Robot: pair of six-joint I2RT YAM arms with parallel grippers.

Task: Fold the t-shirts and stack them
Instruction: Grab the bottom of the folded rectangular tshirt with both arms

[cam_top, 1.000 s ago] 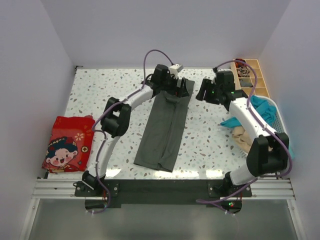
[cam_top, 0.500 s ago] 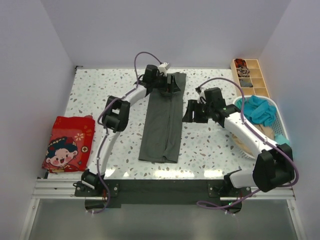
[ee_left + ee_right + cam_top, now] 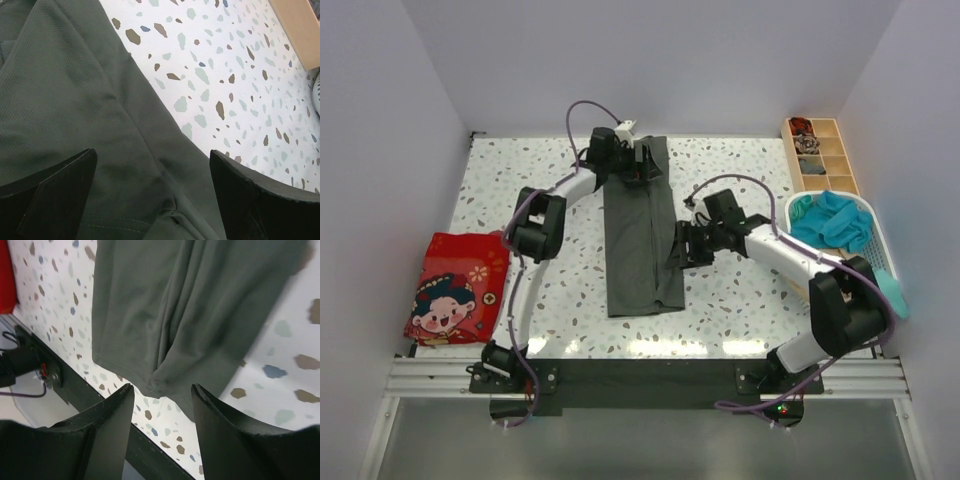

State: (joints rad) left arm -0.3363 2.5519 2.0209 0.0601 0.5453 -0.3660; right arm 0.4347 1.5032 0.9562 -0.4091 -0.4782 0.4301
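Where the speckled terrazzo table [image 3: 740, 290] is seen from above, the dark grey-green t-shirt [image 3: 642, 240] lies at its centre. It is folded into a long narrow strip running from 12 o'clock to 6 o'clock. The left gripper [image 3: 638, 165] sits over the strip's 12 o'clock end. In the left wrist view its fingers [image 3: 50, 200] stand wide apart above the cloth, with nothing between them.

The right gripper [image 3: 678, 248] is at the strip's 3 o'clock edge, about halfway along. In the right wrist view its fingers [image 3: 107, 440] are parted by a moderate gap and enclose no cloth. The shirt's hem shows beyond them. Whether either pair touches the fabric cannot be told.

The red t-shirt [image 3: 455, 290] with a cartoon-face print lies folded at 8 o'clock, well apart from the strip. At 3 o'clock a white plastic basket [image 3: 876, 240] holds teal garments [image 3: 825, 215]. A wooden compartment tray [image 3: 820, 150] stands at 2 o'clock, just beside the basket.
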